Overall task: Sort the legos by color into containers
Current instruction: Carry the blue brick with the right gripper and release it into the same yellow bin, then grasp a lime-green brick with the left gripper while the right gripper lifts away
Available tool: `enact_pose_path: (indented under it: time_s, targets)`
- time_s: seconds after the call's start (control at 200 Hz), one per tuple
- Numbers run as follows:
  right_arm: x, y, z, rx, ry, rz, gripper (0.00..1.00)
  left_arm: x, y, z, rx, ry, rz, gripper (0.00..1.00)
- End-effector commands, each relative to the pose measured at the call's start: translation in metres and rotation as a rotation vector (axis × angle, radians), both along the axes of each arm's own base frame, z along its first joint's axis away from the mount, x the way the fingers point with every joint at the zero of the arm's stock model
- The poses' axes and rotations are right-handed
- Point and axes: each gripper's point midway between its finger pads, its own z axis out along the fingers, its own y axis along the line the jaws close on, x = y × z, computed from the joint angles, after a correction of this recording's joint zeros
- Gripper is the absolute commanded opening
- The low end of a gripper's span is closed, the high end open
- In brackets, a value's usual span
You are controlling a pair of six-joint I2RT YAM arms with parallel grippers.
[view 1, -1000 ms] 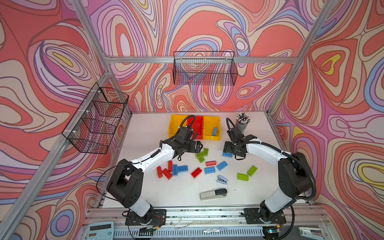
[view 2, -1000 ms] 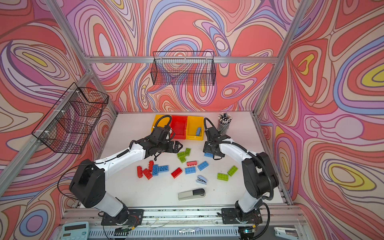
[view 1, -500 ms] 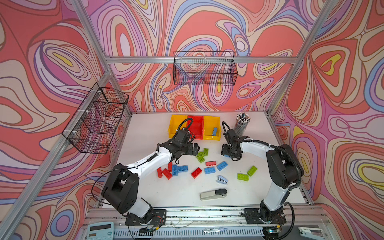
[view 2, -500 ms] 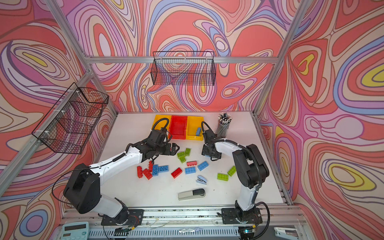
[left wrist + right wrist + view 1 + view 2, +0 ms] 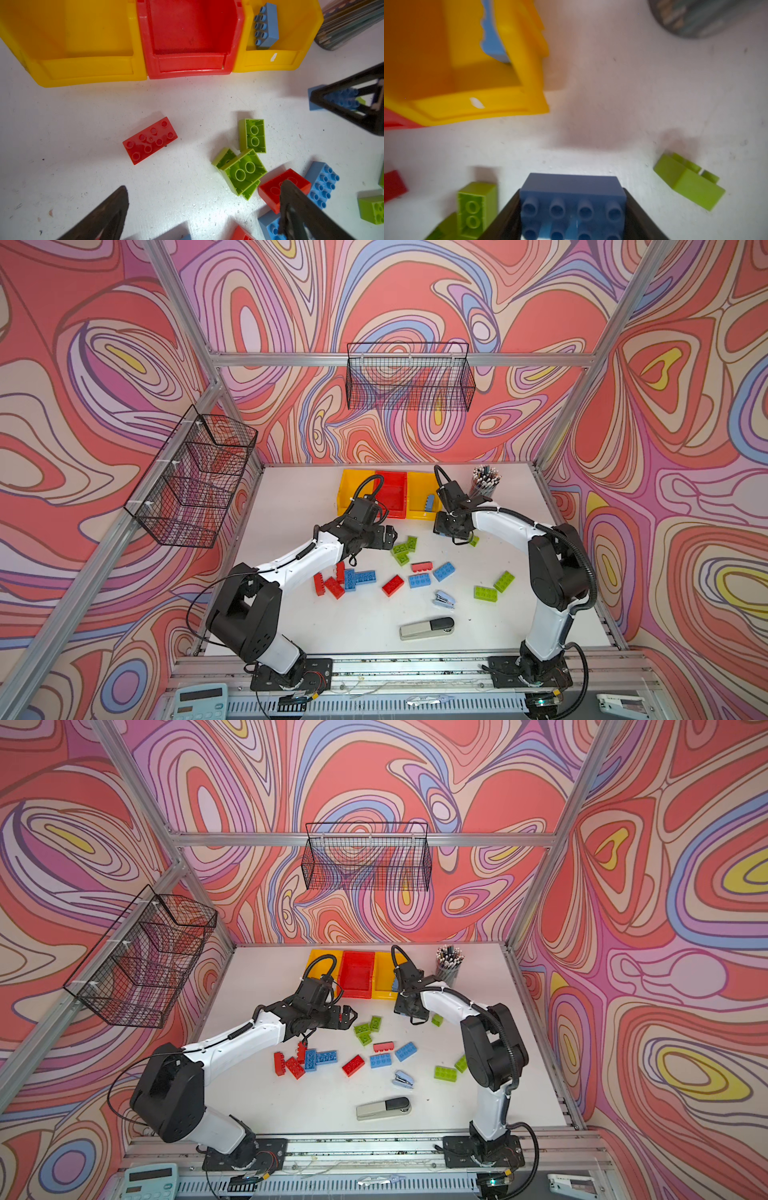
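We are only just beginning the sort. One sorted blue brick [image 5: 267,25] is leaning inside the right yellow bin [image 5: 270,60]. The red bin [image 5: 187,64] and the left yellow bin [image 5: 83,68] are standing empty, as far as the left wrist view shows.

Our right hand [image 5: 572,199] is gripping a second blue brick [image 5: 571,182], jaws pressing on both its ends, low over the table [image 5: 291,510] just in front of that right yellow bin. The brick is clear of the table.

Our left hand [image 5: 386,536] is hanging with jaws spread wide, holding nothing, above a lone red brick [image 5: 149,140] lying in front of the red bin.

The other legos [image 5: 419,580], red, blue and lime green, are lying scattered across the middle of the table. We are judging that nearly all the work is waiting: every red and green piece, and most blue ones.
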Motion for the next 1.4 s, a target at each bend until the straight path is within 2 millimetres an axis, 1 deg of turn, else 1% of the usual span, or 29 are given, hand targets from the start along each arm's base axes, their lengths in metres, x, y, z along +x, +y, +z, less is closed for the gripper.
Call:
enact_pose_path:
  time_s: [0.0,0.04,0.135,0.325,0.451,0.486,0.521,0.571,0.606,0.681,0.791,0.801,0.856,0.956,1.057,1.112,1.137,1.172,1.177,1.202,1.227,1.257,1.272,1.317,1.397]
  targets:
    - [0.024,0.015,0.025,0.03,-0.05,0.003,0.5,0.006,-0.001,0.005,-0.019,-0.023,-0.005,1.0]
    - [0.035,0.022,0.031,0.041,-0.07,0.014,0.5,0.005,-0.001,0.005,-0.017,-0.025,-0.007,1.0]
    - [0.057,0.033,0.035,0.04,-0.091,0.038,0.51,0.003,0.002,0.006,-0.006,-0.027,-0.01,1.0]
    - [0.098,0.045,0.027,-0.007,-0.123,0.067,0.53,-0.002,0.006,0.007,0.0,-0.023,-0.006,1.0]
    - [0.117,0.054,0.022,-0.015,-0.135,0.096,0.56,-0.005,0.008,0.009,-0.007,-0.018,0.004,1.0]
    - [0.122,0.056,0.02,-0.018,-0.136,0.1,0.59,-0.006,0.008,0.009,-0.009,-0.014,0.005,1.0]
    - [0.125,0.059,0.019,-0.019,-0.134,0.106,0.66,-0.007,0.008,0.009,-0.01,-0.007,0.006,1.0]
    - [0.13,0.062,0.02,-0.012,-0.138,0.117,0.81,-0.009,0.008,0.008,-0.011,0.003,0.002,1.0]
    - [0.131,0.064,0.022,-0.005,-0.143,0.123,0.85,-0.011,0.008,0.006,-0.005,0.017,-0.004,1.0]
    - [0.132,0.067,0.028,0.012,-0.159,0.133,0.89,-0.016,0.007,-0.001,0.01,0.057,-0.022,1.0]
    - [0.127,0.07,0.042,0.037,-0.168,0.157,0.92,-0.024,0.006,-0.007,0.018,0.084,-0.047,1.0]
    - [0.126,0.07,0.044,0.038,-0.166,0.158,0.94,-0.025,0.006,-0.008,0.019,0.086,-0.052,1.0]
    - [0.122,0.07,0.05,0.045,-0.164,0.163,0.98,-0.028,0.003,-0.008,0.025,0.088,-0.074,1.0]
    - [0.109,0.069,0.065,0.073,-0.168,0.171,0.98,-0.034,-0.006,-0.01,0.047,0.083,-0.133,1.0]
    - [0.091,0.064,0.078,0.098,-0.168,0.177,0.98,-0.038,-0.02,-0.012,0.071,0.079,-0.211,1.0]
    - [0.079,0.061,0.085,0.105,-0.165,0.181,0.98,-0.04,-0.027,-0.014,0.095,0.076,-0.254,1.0]
    - [0.073,0.059,0.085,0.106,-0.157,0.183,0.98,-0.04,-0.03,-0.016,0.108,0.074,-0.27,1.0]
    - [0.065,0.057,0.092,0.115,-0.16,0.187,0.98,-0.041,-0.034,-0.018,0.121,0.071,-0.293,1.0]
    - [0.062,0.055,0.09,0.114,-0.152,0.186,0.98,-0.041,-0.035,-0.018,0.122,0.071,-0.296,1.0]
    - [0.057,0.053,0.094,0.117,-0.153,0.186,0.98,-0.04,-0.037,-0.02,0.133,0.07,-0.308,0.99]
    - [0.051,0.052,0.094,0.121,-0.145,0.188,0.98,-0.039,-0.039,-0.022,0.145,0.067,-0.316,0.99]
    - [0.043,0.049,0.099,0.126,-0.145,0.188,0.98,-0.038,-0.042,-0.025,0.154,0.067,-0.328,0.99]
    - [0.039,0.047,0.097,0.127,-0.134,0.187,0.98,-0.037,-0.044,-0.026,0.155,0.064,-0.334,0.99]
    - [0.026,0.043,0.1,0.133,-0.123,0.189,0.98,-0.034,-0.047,-0.032,0.169,0.066,-0.345,0.99]
    - [0.01,0.035,0.103,0.132,-0.108,0.183,0.98,-0.027,-0.051,-0.038,0.194,0.064,-0.357,0.98]
